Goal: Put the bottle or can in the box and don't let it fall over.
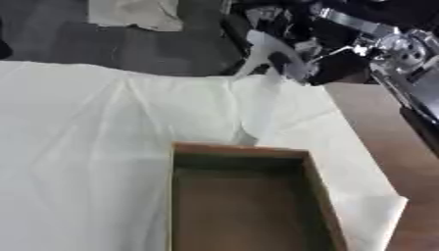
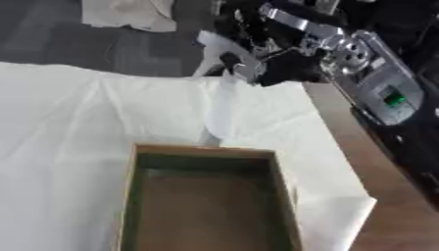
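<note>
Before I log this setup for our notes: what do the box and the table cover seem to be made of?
The box looks like wood or fibreboard: brown, matte, with thin stiff walls and a darker inside. The cover looks like thin white cloth or plastic sheet: it creases and its corner folds over. Which one, the look leaves open.

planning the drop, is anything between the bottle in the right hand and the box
Nothing visible does. The pale bottle hangs from the right hand just beyond the open box's far wall, with only white cloth beneath it.
</note>
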